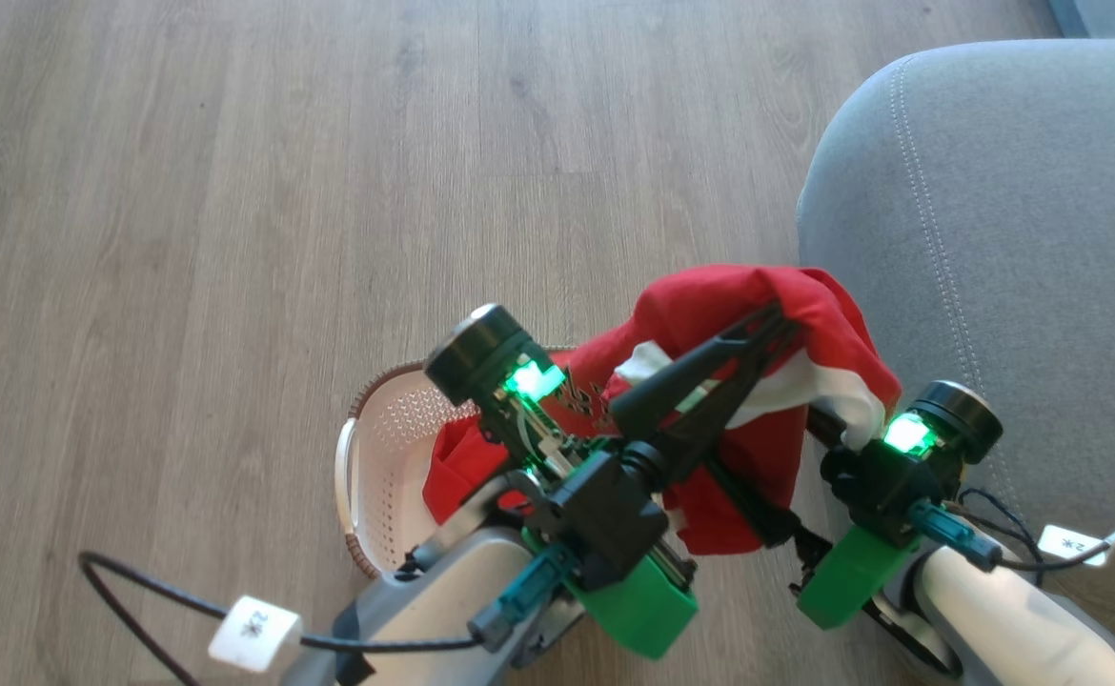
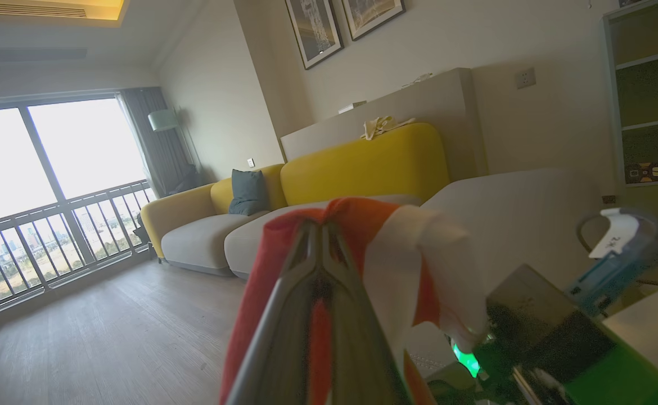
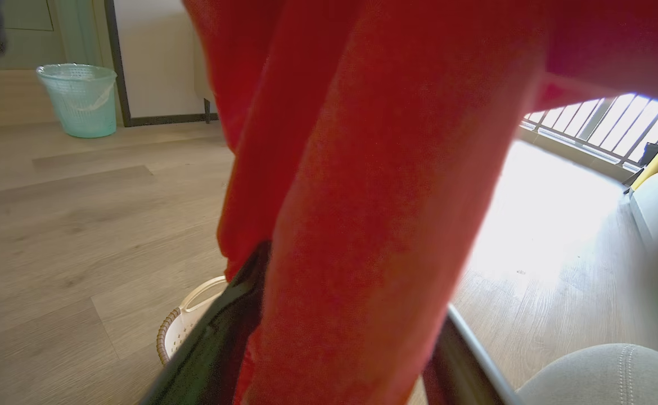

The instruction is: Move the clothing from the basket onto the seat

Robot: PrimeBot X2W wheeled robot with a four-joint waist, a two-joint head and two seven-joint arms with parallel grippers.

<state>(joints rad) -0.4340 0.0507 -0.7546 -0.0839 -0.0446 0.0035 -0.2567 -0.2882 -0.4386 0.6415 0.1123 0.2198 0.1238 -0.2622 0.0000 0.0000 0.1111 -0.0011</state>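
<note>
On the floor at left sits the basket. Above it, the left gripper is clamped tight on the lifted red clothing. The right gripper gapes wide, fabric hanging between its fingers, just beside the grey seat.

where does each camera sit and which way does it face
Head view: on the head, facing down at floor, basket and grey seat; left arm and right arm show.
Left wrist view: on the left wrist, facing along the left hand, shut on red clothing, toward a yellow sofa.
Right wrist view: on the right wrist, facing past the open right hand at hanging clothing and a bin.
Shared: head and right wrist views both show the basket.
</note>
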